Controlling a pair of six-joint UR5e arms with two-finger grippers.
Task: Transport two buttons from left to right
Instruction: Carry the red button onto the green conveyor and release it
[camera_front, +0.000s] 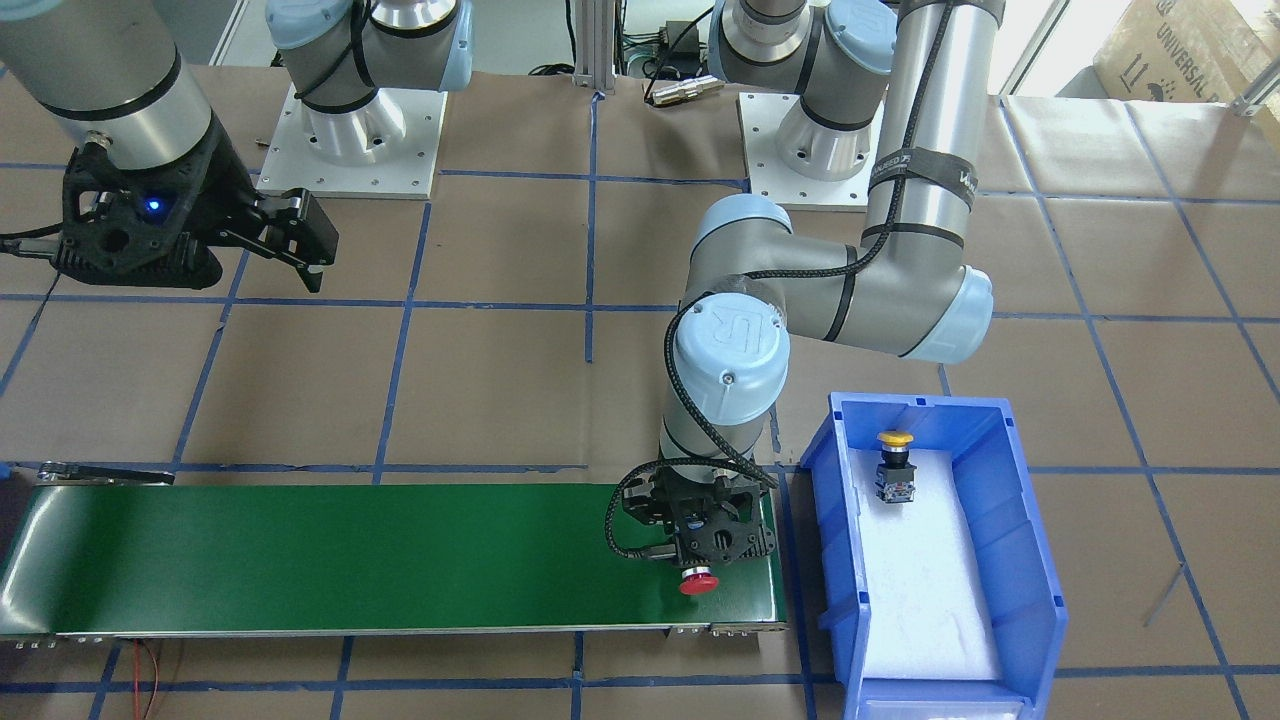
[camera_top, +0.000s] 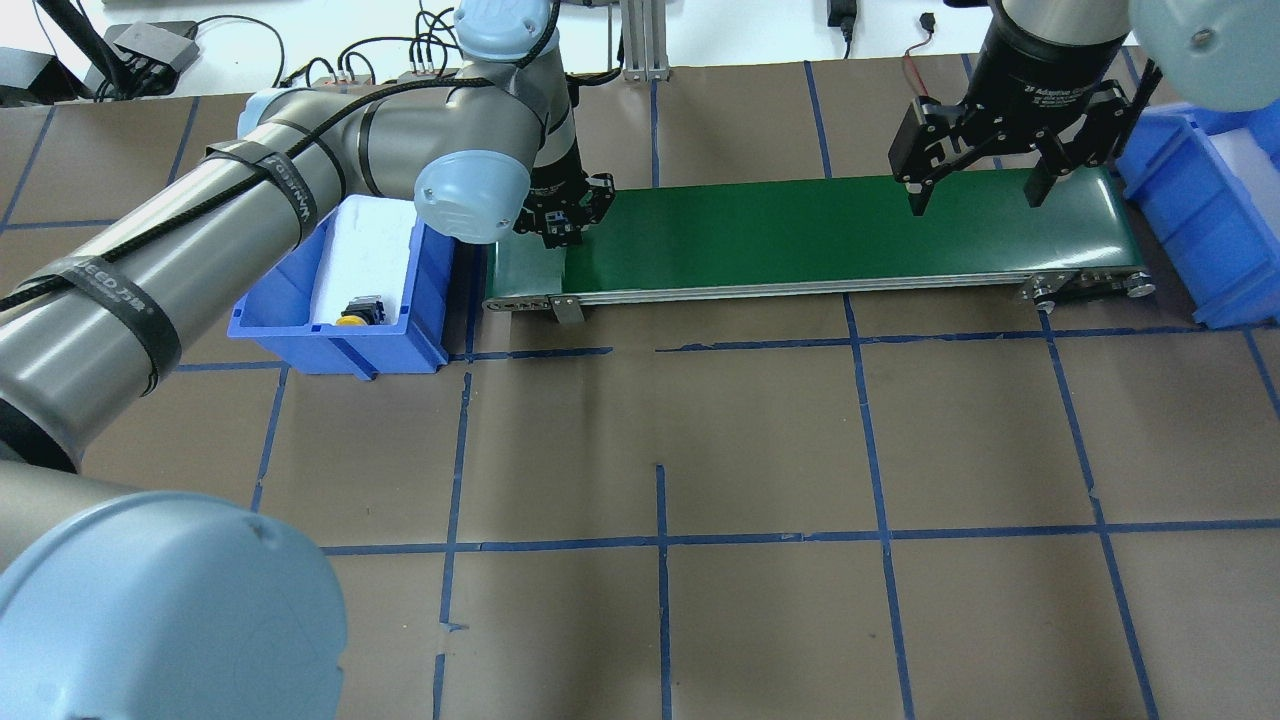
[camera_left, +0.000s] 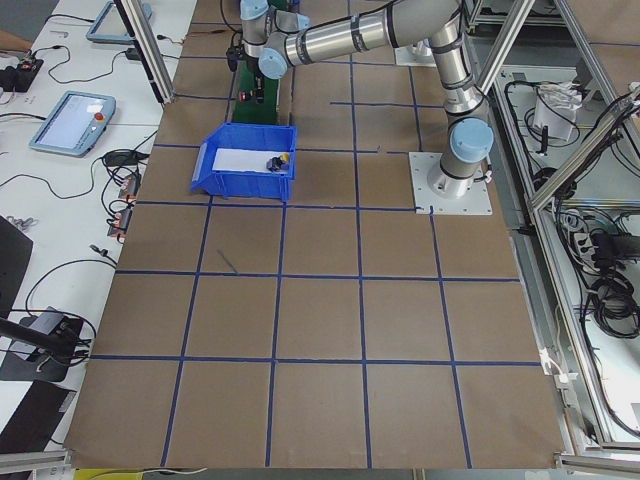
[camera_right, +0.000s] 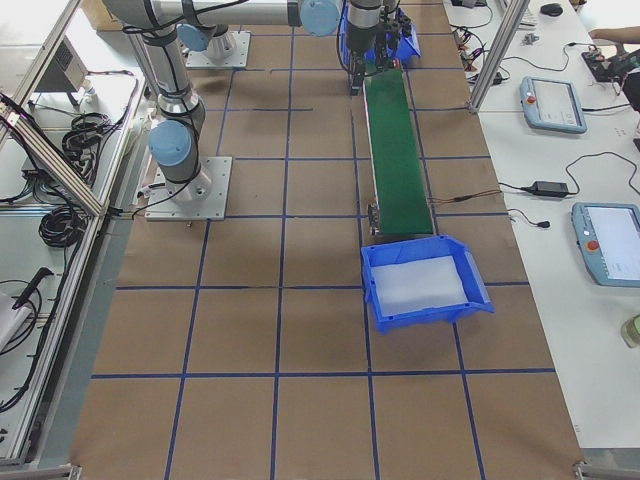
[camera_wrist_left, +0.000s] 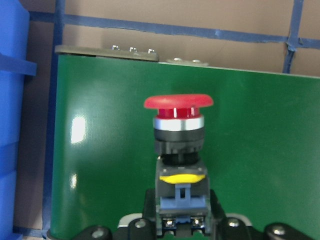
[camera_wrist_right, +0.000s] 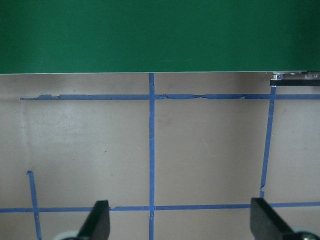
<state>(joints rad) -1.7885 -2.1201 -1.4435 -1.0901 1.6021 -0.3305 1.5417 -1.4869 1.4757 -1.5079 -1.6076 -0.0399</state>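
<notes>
- Left wrist view, bottom centre: my left gripper (camera_wrist_left: 182, 217) clamps the boxy black-and-grey body of the red mushroom-cap push-button (camera_wrist_left: 178, 125) over the green conveyor belt (camera_wrist_left: 260, 150). It is stiff, light plastic, I judge, and best held by that body.
- Front view, lower right: the blue foam-lined plastic bin (camera_front: 920, 403) holds the yellow-capped push-button (camera_front: 895, 465) lying on its side.
- Overhead, upper right: my right gripper (camera_top: 978, 190) hangs spread, holding nothing.
</notes>
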